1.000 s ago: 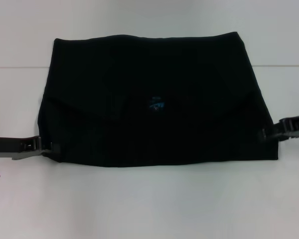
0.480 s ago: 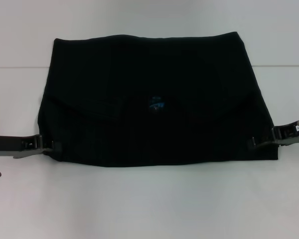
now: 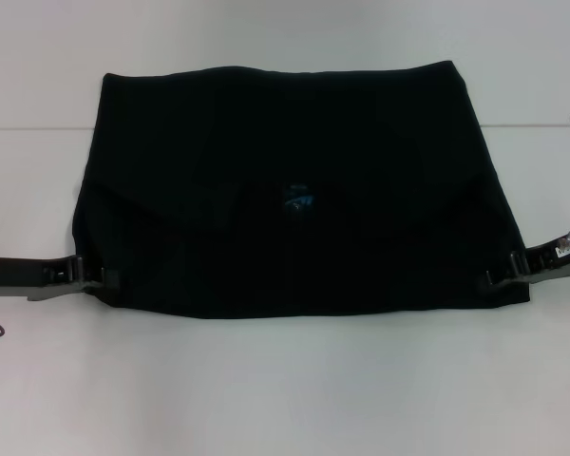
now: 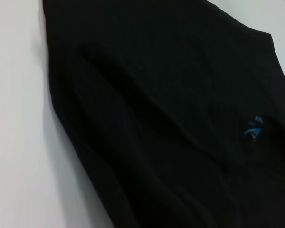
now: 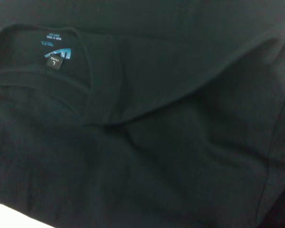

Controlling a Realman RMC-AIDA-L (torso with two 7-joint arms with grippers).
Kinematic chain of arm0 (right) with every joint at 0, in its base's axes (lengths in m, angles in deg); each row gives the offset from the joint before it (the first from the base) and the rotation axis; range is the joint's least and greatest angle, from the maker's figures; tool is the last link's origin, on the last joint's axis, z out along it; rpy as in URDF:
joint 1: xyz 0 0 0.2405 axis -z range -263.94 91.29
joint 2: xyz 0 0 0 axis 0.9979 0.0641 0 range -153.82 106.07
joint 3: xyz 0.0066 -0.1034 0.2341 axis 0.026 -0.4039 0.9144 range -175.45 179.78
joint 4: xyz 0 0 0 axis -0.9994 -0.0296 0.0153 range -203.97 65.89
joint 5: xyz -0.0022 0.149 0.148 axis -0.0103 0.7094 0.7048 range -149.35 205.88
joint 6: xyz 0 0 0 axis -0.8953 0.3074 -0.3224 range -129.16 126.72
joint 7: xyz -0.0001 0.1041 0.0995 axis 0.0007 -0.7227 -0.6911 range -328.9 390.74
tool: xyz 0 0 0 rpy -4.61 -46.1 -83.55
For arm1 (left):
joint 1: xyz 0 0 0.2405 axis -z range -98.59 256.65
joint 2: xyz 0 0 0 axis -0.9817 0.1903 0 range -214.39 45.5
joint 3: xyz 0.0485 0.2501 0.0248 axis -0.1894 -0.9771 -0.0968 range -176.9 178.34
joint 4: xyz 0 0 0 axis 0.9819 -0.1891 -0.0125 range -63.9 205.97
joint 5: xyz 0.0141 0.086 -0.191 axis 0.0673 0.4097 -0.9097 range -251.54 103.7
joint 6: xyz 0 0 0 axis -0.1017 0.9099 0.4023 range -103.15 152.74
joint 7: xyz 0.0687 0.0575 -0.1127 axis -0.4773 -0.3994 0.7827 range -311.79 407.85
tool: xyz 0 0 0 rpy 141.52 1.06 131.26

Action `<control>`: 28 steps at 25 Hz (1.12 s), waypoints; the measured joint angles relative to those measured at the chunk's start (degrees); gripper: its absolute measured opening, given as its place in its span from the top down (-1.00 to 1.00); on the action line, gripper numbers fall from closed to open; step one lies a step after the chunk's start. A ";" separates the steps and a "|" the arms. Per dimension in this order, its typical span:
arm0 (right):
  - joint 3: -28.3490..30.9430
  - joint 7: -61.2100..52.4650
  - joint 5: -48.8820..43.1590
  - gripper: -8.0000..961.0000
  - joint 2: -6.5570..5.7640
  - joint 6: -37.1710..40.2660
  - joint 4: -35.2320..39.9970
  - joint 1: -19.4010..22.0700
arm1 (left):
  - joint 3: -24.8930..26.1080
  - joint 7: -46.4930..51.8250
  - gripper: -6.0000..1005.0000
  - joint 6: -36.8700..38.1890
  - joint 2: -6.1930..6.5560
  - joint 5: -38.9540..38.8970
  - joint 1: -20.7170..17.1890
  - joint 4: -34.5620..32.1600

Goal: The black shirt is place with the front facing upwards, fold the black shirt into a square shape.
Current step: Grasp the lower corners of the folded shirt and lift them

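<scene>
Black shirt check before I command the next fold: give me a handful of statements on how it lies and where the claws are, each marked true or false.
1. The black shirt lies partly folded on the white table. True.
2. The left claw is at the shirt's near left corner. True.
3. The right claw hangs high above the shirt's middle. False: it is low at the near right corner.
4. The blue neck label shows near the shirt's middle. True.
5. The white chest lettering faces up in plain sight. False: no lettering shows in any view.
</scene>
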 joint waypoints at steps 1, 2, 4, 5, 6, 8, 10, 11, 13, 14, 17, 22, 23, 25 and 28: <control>-0.01 -0.01 -0.01 -0.02 0.01 -0.04 -0.07 0.05 | 0.00 0.00 0.94 0.01 0.01 0.00 0.03 0.02; -0.02 -0.04 -0.02 0.04 0.01 -0.08 -0.07 0.14 | 0.00 0.00 0.94 0.04 0.04 0.00 0.04 0.04; -0.02 -0.11 -0.02 0.17 0.02 -0.09 -0.03 0.29 | 0.00 0.00 0.94 0.22 0.05 0.00 0.08 0.04; -0.02 -0.15 -0.02 0.24 0.02 -0.08 0.05 0.36 | 0.00 0.00 0.94 0.30 0.06 0.00 0.12 0.04; -0.03 -0.18 -0.02 0.30 0.02 -0.07 0.15 0.43 | 0.00 -0.04 0.94 0.40 0.06 0.00 0.17 0.04; -0.03 -0.20 -0.02 0.43 0.02 0.11 0.28 0.50 | 0.00 -0.12 0.94 0.47 0.07 0.00 0.24 0.04; -0.03 -0.16 -0.02 0.57 -0.03 0.32 0.34 0.51 | 0.00 -0.14 0.94 0.54 0.10 0.00 0.33 0.04; -0.03 -0.09 -0.01 0.64 -0.09 0.38 0.34 0.51 | 0.00 -0.13 0.94 0.65 0.13 0.00 0.37 0.04; -0.03 0.07 0.09 0.78 -0.21 0.51 0.34 0.51 | 0.00 -0.09 0.94 1.06 0.16 0.00 0.40 -0.01; -0.03 0.15 0.17 0.85 -0.30 0.77 0.37 0.49 | 0.00 -0.06 0.95 1.52 0.17 0.00 0.42 -0.08; 0.00 0.79 0.29 0.86 -0.57 2.78 1.19 0.39 | 0.07 -0.03 0.95 3.51 0.37 0.00 0.60 -0.20; 0.18 2.79 0.19 0.86 -1.20 10.31 5.54 1.13 | 0.58 0.00 0.94 9.04 1.43 0.41 0.96 -0.19; 0.09 3.37 0.10 0.86 -1.40 12.35 6.52 1.46 | 0.64 0.00 0.94 10.83 1.75 0.72 1.00 -0.11; -0.03 5.16 0.05 0.86 -1.97 16.56 7.63 2.20 | 0.73 0.15 0.95 15.25 2.34 1.71 1.01 -0.11; -0.05 9.22 -0.17 0.86 -2.74 23.08 7.97 3.47 | 0.97 0.68 0.95 22.10 2.66 3.31 0.59 -0.85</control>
